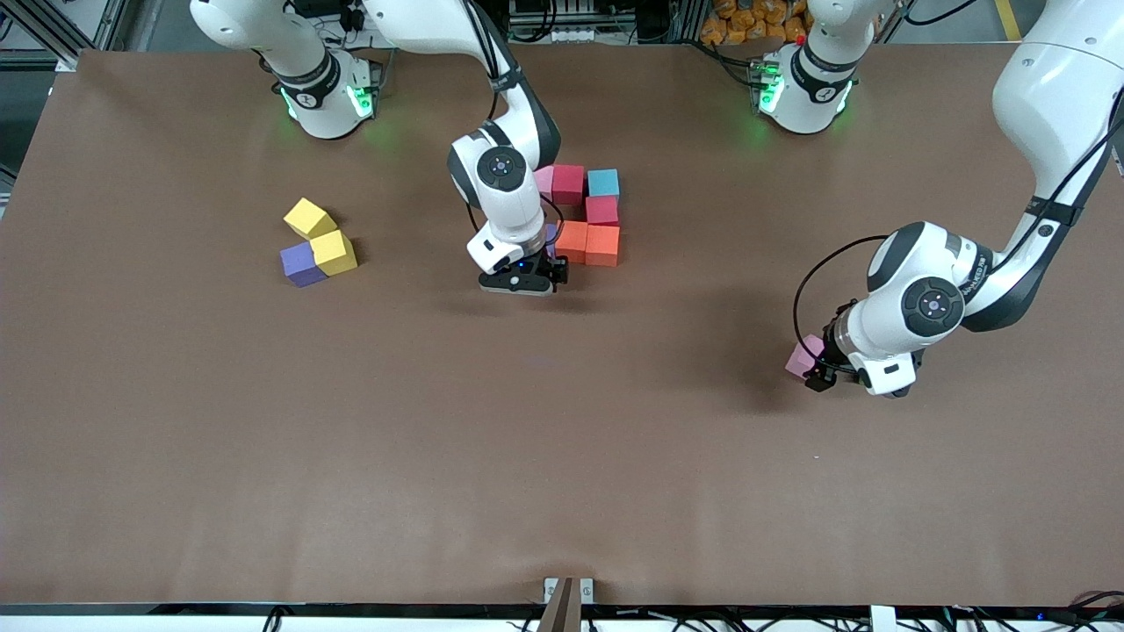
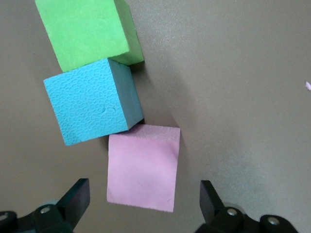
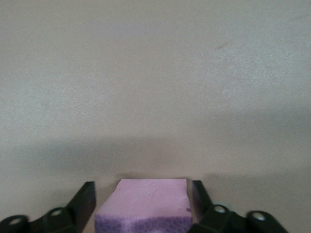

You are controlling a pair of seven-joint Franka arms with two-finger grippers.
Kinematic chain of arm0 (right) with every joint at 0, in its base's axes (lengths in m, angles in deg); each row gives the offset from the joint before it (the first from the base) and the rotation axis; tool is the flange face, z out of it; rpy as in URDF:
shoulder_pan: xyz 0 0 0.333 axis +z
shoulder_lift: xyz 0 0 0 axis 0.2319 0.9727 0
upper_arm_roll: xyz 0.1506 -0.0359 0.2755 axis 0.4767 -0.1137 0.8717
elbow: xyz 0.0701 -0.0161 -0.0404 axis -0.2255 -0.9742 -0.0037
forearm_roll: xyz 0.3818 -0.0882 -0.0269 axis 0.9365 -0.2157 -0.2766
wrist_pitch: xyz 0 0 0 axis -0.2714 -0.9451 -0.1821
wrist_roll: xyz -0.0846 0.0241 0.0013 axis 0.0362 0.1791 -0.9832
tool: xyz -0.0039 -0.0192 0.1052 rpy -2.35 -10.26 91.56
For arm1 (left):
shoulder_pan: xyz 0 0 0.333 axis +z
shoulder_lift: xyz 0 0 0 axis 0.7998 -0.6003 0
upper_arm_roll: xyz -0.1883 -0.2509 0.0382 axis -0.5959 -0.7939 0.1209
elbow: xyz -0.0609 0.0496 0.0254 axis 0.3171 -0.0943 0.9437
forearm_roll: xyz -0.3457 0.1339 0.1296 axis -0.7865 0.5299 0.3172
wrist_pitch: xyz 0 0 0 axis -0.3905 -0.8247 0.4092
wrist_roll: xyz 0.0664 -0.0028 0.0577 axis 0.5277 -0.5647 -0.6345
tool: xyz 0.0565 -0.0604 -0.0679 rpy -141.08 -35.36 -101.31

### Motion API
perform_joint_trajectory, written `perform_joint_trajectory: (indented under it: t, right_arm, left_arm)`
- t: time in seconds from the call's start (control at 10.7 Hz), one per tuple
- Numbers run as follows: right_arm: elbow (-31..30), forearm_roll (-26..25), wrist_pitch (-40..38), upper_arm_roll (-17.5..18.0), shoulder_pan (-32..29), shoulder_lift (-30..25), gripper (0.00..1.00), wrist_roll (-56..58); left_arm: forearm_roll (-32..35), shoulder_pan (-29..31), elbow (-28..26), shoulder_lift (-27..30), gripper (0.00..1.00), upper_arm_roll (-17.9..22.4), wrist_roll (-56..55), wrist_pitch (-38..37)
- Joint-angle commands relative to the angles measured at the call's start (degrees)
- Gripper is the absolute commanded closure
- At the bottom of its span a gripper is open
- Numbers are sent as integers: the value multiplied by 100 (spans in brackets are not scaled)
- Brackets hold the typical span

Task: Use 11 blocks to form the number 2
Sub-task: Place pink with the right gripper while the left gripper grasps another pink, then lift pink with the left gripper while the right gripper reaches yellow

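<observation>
Mid-table lies a joined group of blocks shaped like the upper part of the number 2: a pink (image 1: 544, 180), a red (image 1: 568, 184) and a light blue (image 1: 603, 183) in one row, a red (image 1: 601, 211) below, then two orange (image 1: 588, 244). My right gripper (image 1: 540, 272) (image 3: 143, 189) stands open around a pink block resting on the table just in front of the purple one beside the orange ones. My left gripper (image 1: 821, 370) (image 2: 144, 189) hangs open over a pink block (image 1: 799, 358) (image 2: 143, 167). A light blue block (image 2: 92, 102) touches that pink one.
A green cube (image 2: 85, 31) sits beside the light blue block in the left wrist view; the left arm hides both in the front view. Two yellow cubes (image 1: 320, 235) and a purple cube (image 1: 301, 263) lie together toward the right arm's end of the brown table (image 1: 562, 456).
</observation>
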Motion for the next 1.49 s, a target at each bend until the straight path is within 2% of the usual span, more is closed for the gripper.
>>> perform_joint_trajectory:
  t: [0.0, 0.28, 0.56, 0.84, 1.03, 1.12, 1.31, 1.4]
  right_arm:
    - [161, -106, -34, -56, 31, 79, 0, -165]
    - [310, -115, -243, -100, -214, 9, 0, 1]
    - [548, -80, -841, -687, -329, -96, 0, 1044]
    - [539, -36, -1393, -662, -1127, -473, 0, 2467]
    - [539, -97, -1929, -706, -1523, -729, 0, 3670]
    - [470, -123, -2124, -750, -1708, -878, 0, 4067]
    - [-178, -403, -2126, -829, -1789, -1473, 0, 4475]
    - [-564, -796, -2126, -829, -1815, -1886, 0, 4493]
  left_arm:
    - [279, 58, -208, -47, 0, 38, -93, 342]
    - [289, 58, -217, -135, 0, 81, -93, 368]
    - [341, 58, -225, -153, 0, 91, -32, 404]
    - [621, 58, -252, -223, 0, 91, -5, 404]
    - [658, 58, -243, -214, 21, 91, 12, 404]
    - [658, 58, -234, -214, 25, 91, 47, 404]
    - [658, 6, -217, -188, 50, 82, 39, 404]
    - [658, -38, -217, -179, 57, 82, 39, 404]
